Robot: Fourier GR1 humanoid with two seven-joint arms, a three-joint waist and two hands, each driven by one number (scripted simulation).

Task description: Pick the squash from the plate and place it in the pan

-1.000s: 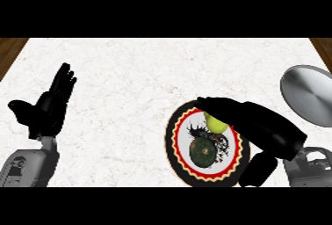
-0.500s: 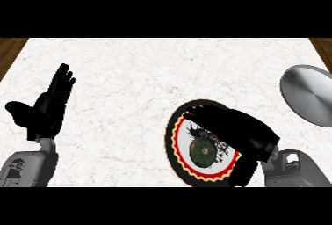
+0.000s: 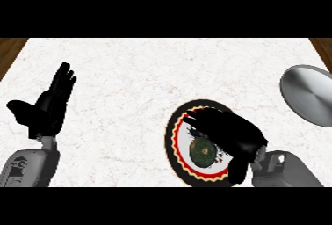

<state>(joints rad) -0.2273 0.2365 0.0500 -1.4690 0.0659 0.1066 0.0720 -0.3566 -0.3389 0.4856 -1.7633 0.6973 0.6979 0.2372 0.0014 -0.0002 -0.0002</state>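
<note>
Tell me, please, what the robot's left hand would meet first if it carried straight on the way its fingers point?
Probably nothing: the left hand rests open, fingers aimed at the far edge of the marble counter, and only bare countertop shows along that line. Height above the surface is unclear.

R hand palm down, fingers curled; L hand open, fingers up.

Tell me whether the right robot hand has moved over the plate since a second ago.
Yes. The right robot hand has shifted leftward, away from the pan, to cover more of the plate and the squash.
</note>
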